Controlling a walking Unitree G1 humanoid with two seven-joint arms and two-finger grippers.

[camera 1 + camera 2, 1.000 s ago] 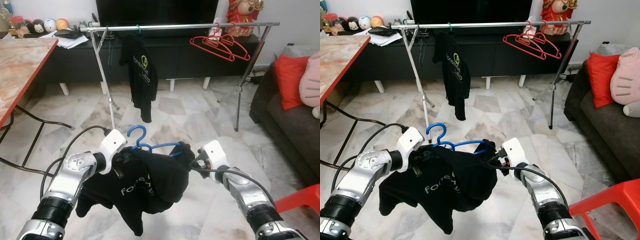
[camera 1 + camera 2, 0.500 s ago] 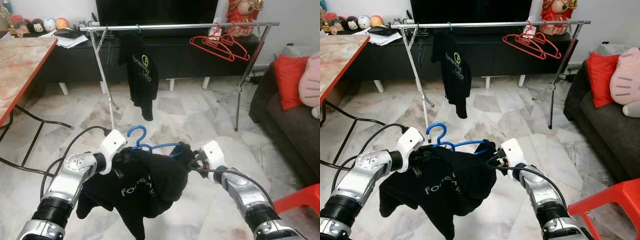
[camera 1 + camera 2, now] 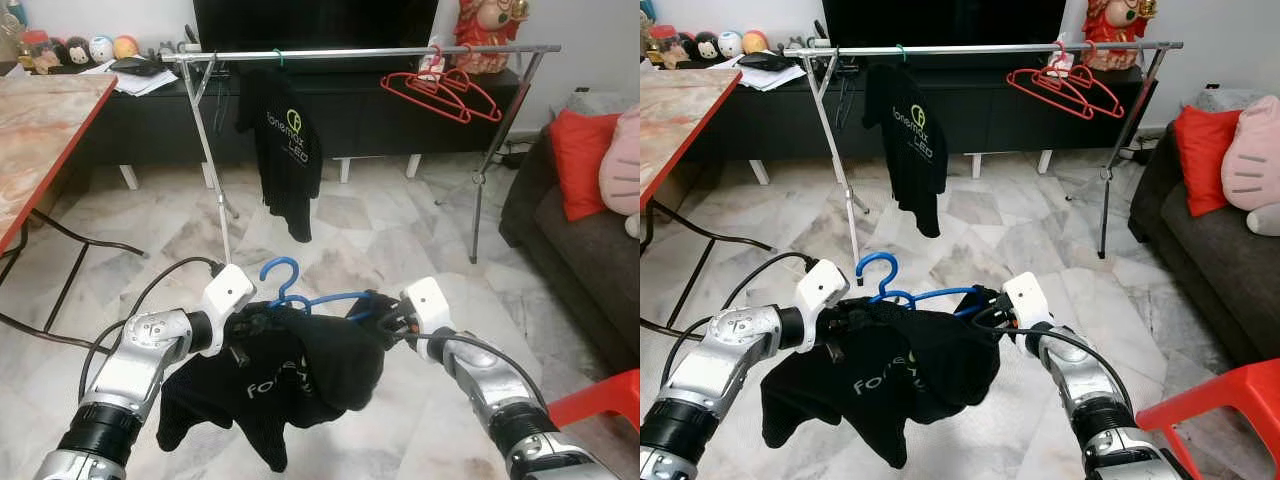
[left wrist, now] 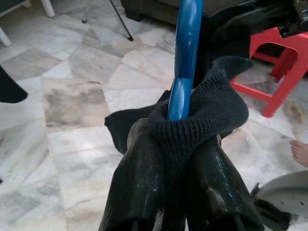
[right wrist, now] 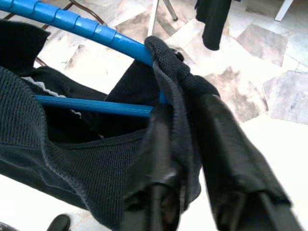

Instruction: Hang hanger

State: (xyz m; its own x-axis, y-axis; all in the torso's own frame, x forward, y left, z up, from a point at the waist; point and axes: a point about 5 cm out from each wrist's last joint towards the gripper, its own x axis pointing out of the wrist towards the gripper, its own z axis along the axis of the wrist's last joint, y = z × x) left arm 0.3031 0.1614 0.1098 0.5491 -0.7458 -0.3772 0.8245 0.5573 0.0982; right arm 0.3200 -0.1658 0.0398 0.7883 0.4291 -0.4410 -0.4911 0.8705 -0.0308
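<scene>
Blue hanger (image 3: 300,297) with black shirt (image 3: 280,375), pinched near the hook by left tool (image 3: 243,322) and at the right end by right tool (image 3: 378,312), carried low; rail (image 3: 350,52) well ahead, hanging not yet done.

A blue plastic hanger (image 3: 300,297) draped with a black shirt (image 3: 270,375) is sitting level between the left gripper (image 3: 243,322) and the right gripper (image 3: 378,312), the left pinching the knit fabric near the hook, the right pinching it at the hanger's right end. Its hook is pointing upward nearer the left gripper, while the shirt is sagging below both.
</scene>
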